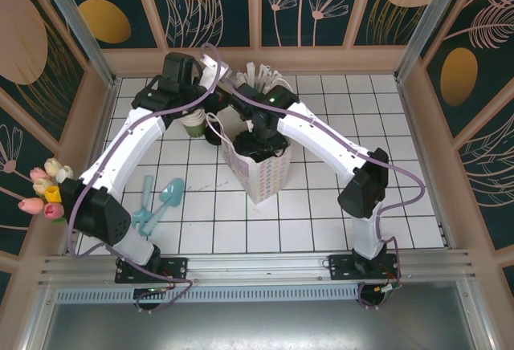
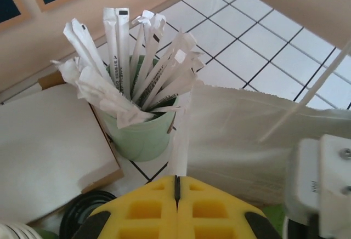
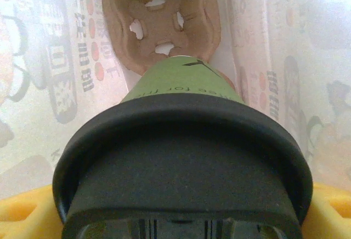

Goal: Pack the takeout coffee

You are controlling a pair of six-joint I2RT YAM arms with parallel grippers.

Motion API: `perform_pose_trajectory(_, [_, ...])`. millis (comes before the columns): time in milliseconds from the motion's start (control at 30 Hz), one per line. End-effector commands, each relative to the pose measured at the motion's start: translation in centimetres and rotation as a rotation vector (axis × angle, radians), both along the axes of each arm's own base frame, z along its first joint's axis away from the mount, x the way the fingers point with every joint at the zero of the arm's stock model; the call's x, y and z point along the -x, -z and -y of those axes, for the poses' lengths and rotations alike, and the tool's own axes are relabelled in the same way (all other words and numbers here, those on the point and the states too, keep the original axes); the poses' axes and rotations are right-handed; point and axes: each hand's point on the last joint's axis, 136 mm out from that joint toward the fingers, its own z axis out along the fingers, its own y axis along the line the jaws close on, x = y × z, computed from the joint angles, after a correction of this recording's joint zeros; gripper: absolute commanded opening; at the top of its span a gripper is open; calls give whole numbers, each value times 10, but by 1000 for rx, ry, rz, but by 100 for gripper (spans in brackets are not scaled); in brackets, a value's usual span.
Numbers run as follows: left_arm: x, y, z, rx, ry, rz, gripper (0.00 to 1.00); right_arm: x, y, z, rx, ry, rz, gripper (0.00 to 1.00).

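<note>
Clamped one takeout coffee (image 3: 181, 83) by its lid (image 3: 181, 168) in the right gripper (image 3: 178, 220) — upright inside one white paper bag (image 3: 49, 85), long axis vertical, base down toward one brown carrier (image 3: 162, 25), bag walls close either side. Pinched the bag's rim in the left gripper (image 2: 176, 195), fingers together; saw one stick cup (image 2: 140, 137) just beyond, open tiles (image 2: 263, 36) farther.

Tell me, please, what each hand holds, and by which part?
Right hand grips the takeout coffee by its lid; left hand seemingly pinches the paper bag at its top edge.
</note>
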Motion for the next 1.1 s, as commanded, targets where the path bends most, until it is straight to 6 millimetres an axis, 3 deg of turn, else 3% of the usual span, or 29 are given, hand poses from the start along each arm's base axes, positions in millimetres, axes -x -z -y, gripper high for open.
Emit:
perform_pose_trajectory(0, [6, -16, -7, 87, -78, 3, 0, 4, 9, 0, 37, -39, -23, 47])
perform_pose_trajectory(400, [41, -12, -20, 188, -162, -94, 0, -6, 27, -11, 75, -218, -22, 48])
perform_pose_trajectory(567, [40, -3, -24, 172, -188, -112, 0, -13, 39, -9, 132, -277, -6, 49])
perform_pose_trajectory(733, [27, 1, -40, 99, -282, -87, 0, -15, 30, -14, 113, -318, 21, 49])
perform_pose_trajectory(767, [24, 0, -42, 85, -293, -76, 3, -14, 27, -13, 107, -325, 25, 49])
perform_pose_trajectory(900, [21, -2, -39, 44, -251, -55, 32, -10, 16, -5, 109, -328, 46, 49])
perform_pose_trajectory(1067, [21, -1, -22, 4, -107, -39, 55, -4, 0, -1, 74, -320, 74, 48])
